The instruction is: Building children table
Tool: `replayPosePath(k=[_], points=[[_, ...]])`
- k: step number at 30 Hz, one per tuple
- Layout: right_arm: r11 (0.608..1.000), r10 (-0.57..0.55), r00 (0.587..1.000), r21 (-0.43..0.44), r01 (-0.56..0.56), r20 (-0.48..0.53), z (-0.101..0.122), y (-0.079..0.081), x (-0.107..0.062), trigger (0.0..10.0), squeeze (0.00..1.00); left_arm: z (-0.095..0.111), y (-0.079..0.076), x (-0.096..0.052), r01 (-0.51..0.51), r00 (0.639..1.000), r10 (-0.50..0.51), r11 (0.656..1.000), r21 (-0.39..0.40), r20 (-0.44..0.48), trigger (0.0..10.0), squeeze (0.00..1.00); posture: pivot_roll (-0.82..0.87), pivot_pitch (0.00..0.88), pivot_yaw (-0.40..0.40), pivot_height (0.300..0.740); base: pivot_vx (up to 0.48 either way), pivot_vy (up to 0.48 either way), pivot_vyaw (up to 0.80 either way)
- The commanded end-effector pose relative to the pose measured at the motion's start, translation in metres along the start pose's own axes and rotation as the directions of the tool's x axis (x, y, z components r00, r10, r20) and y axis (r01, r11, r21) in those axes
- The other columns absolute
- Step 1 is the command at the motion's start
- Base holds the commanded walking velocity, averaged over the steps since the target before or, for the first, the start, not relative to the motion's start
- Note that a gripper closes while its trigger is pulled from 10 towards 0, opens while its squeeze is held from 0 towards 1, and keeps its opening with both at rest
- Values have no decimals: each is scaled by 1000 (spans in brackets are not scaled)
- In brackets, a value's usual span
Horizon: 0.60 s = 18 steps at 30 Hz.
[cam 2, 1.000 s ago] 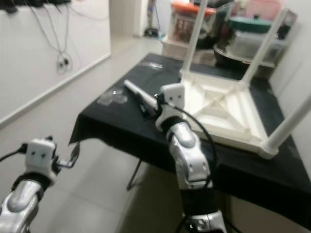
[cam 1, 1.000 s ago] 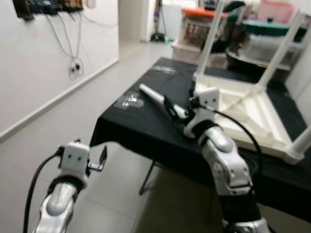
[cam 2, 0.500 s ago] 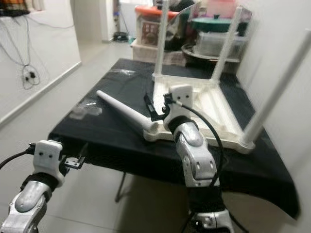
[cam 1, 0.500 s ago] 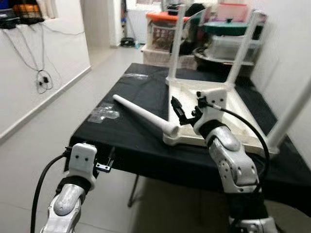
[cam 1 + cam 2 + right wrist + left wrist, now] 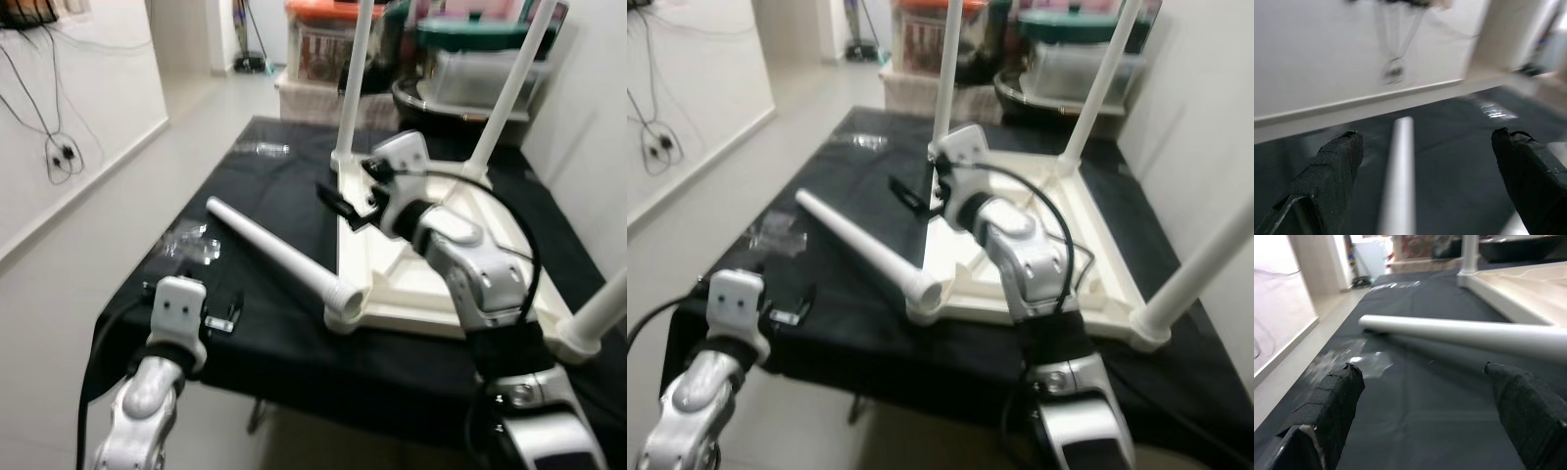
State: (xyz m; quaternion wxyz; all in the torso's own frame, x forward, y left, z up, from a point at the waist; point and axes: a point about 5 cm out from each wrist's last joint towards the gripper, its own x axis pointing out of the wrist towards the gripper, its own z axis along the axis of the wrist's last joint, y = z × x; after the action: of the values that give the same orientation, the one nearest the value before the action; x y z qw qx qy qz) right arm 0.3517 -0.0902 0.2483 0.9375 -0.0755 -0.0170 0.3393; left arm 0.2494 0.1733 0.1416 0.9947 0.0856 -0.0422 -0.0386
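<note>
A white children's table lies upside down on a black-covered table, with three legs standing up. A fourth, loose white leg lies on the cloth, its wide end against the upturned table's near corner. My right gripper hovers open above the cloth beside the upturned table's edge, over the wide end of the loose leg. My left gripper is open and low over the front left part of the cloth, facing the loose leg. Neither gripper holds anything.
Crumpled clear plastic lies on the cloth left of the loose leg, and another piece near the far edge. Storage boxes and bins stand behind the table. A white wall with hanging cables runs along the left.
The camera has come closer to the table. My right gripper has risen a little, above the loose leg. My left gripper has stayed at about the same height.
</note>
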Motion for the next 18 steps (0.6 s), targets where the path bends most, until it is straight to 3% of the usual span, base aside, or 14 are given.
replayPosePath(k=[1, 7, 14, 17, 18], points=[[999, 30, 996, 19, -28, -81, -11, 1, 0, 10000, 0, -1, -1, -2, 0, 1000, 0, 1000, 15, -5, 10000, 0, 66, 0, -100, 740, 0, 0, 0], [984, 180, 964, 31, -177, -196, -21, 18, 11, 10000, 0, -5, 1, -3, -3, 1000, 4, 1000, 29, -20, 10000, 0, 67, 0, -100, 740, 0, 0, 0], [983, 179, 941, 16, -182, -288, -40, 17, 16, 10000, 0, -7, 1, -4, -6, 1000, 7, 999, 37, -27, 10000, 0, 73, 0, -106, 740, 0, 0, 0], [989, 147, 900, 61, -134, -411, -73, 14, 18, 10000, 0, -8, 0, -6, -11, 999, 13, 999, 45, -31, 10000, 0, 82, 0, -114, 740, 0, 0, 0], [992, 126, 891, 38, -122, -436, -80, 12, 17, 10000, 0, -8, 0, -7, -12, 999, 14, 999, 46, -32, 10000, 0, 83, 0, -114, 740, 0, 0, 0]])
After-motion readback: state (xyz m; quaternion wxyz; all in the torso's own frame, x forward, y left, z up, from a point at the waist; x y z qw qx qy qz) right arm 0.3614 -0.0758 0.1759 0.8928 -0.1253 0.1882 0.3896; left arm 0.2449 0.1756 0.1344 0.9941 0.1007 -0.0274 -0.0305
